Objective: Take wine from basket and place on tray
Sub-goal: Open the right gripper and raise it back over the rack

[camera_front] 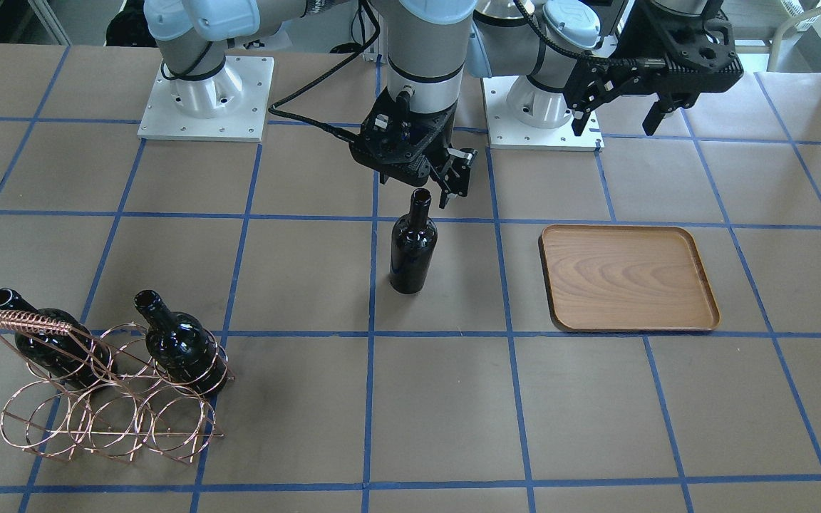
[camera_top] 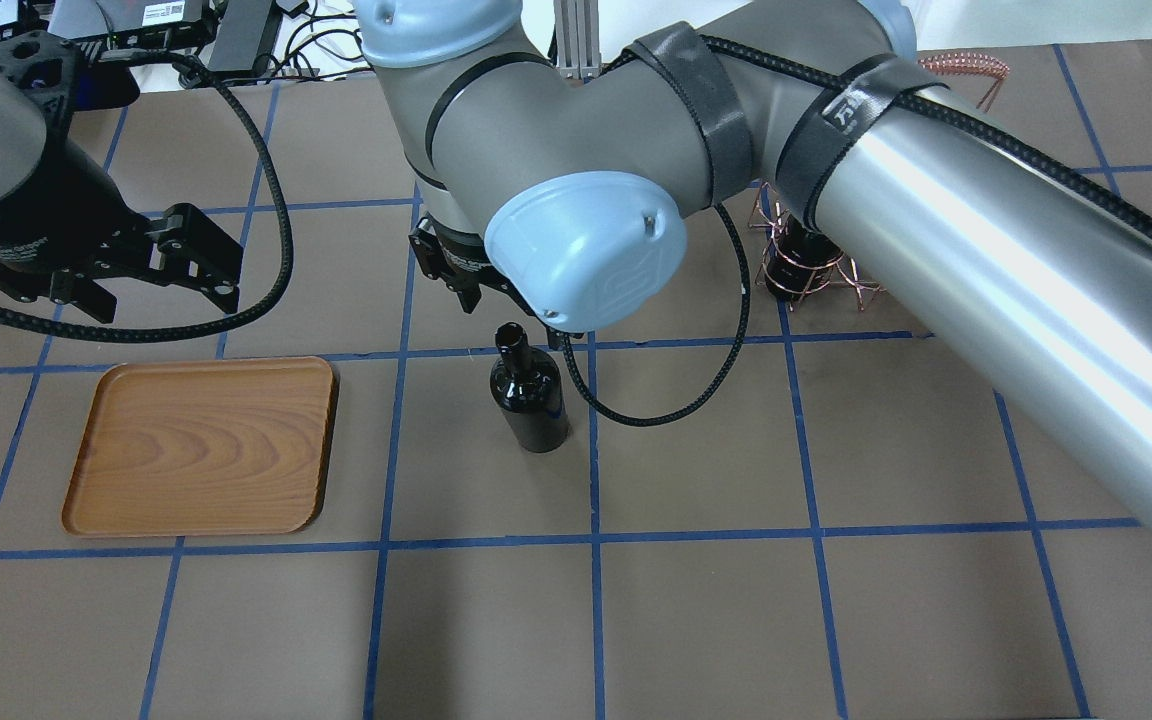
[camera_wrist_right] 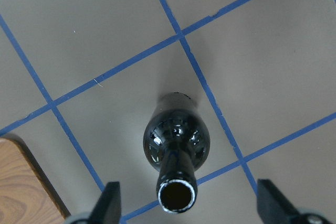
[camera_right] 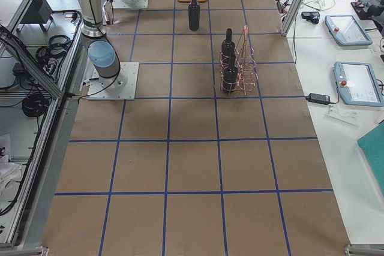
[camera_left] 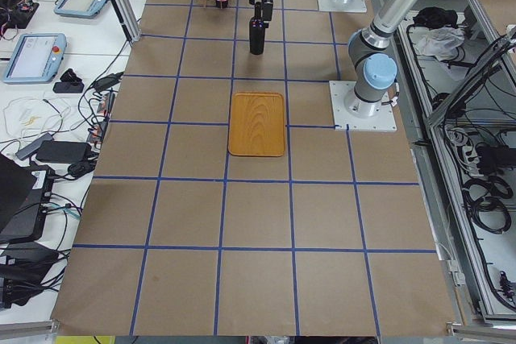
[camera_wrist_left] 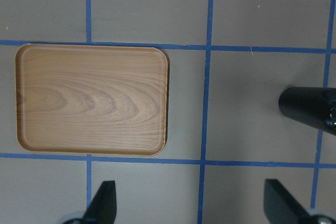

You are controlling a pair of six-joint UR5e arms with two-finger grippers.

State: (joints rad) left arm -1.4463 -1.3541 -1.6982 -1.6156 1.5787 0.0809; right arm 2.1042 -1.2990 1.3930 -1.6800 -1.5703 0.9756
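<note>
One black wine bottle point(camera_front: 412, 246) stands upright on the table's middle, left of the wooden tray point(camera_front: 628, 278) in the front-facing view. My right gripper point(camera_front: 452, 187) hangs just above and behind its mouth, open and holding nothing. In the right wrist view the bottle point(camera_wrist_right: 177, 148) stands below and between the spread fingers point(camera_wrist_right: 111, 200). My left gripper point(camera_front: 614, 128) is open and empty, raised behind the tray point(camera_top: 201, 445). The copper wire basket point(camera_front: 107, 399) holds two more bottles point(camera_front: 179, 345).
Brown paper with blue tape lines covers the table. The two arm bases point(camera_front: 204, 100) stand on white plates at the robot's side. In the overhead view my right arm hides most of the basket point(camera_top: 816, 265). The tray point(camera_wrist_left: 92, 100) carries nothing.
</note>
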